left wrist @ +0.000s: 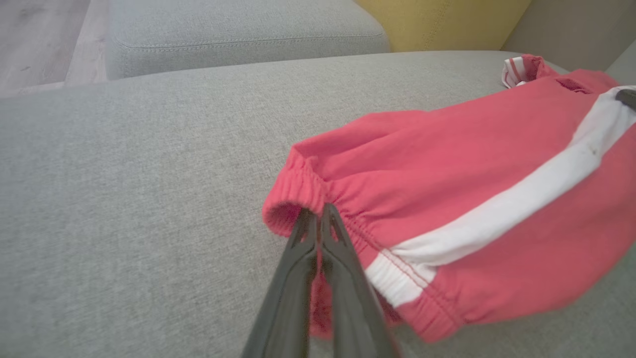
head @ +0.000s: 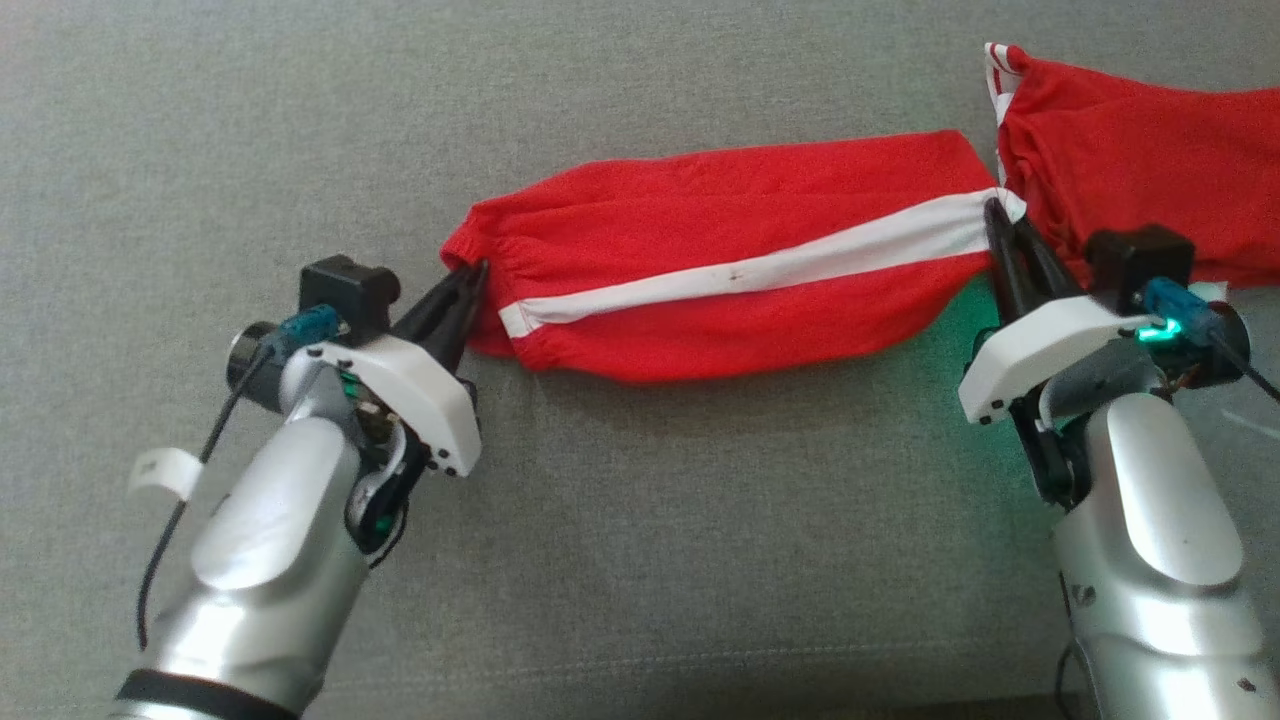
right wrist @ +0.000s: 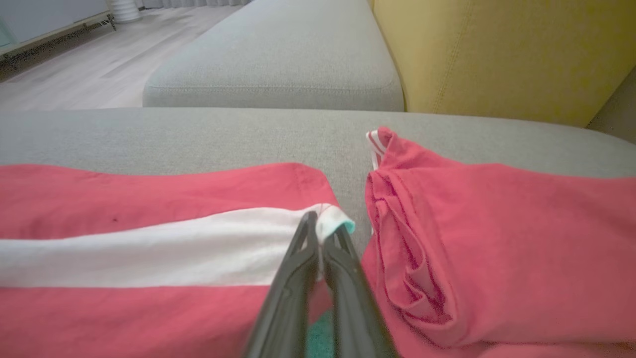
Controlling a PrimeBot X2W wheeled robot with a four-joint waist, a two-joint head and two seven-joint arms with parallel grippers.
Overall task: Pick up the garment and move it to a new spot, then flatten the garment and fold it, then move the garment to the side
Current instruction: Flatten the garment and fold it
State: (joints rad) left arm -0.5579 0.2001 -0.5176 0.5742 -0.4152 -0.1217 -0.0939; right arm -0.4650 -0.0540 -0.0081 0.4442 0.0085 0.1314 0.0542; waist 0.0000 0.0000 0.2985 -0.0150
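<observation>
The garment [head: 730,255] is a pair of red shorts with a white side stripe, stretched across the grey sofa cushion [head: 620,540]. My left gripper [head: 470,278] is shut on its elastic waistband [left wrist: 318,199] at the left end. My right gripper [head: 995,215] is shut on the white-striped hem [right wrist: 330,221] at the garment's right end. The cloth between the two grips [left wrist: 447,164] lies fairly flat, sagging a little along its near edge.
A second red cloth with white trim [head: 1130,150] lies bunched at the far right, just beyond my right gripper [right wrist: 318,223]. A further grey cushion [right wrist: 278,64] and a yellow backrest [right wrist: 502,49] stand behind. Wooden floor [left wrist: 39,40] lies past the sofa's edge.
</observation>
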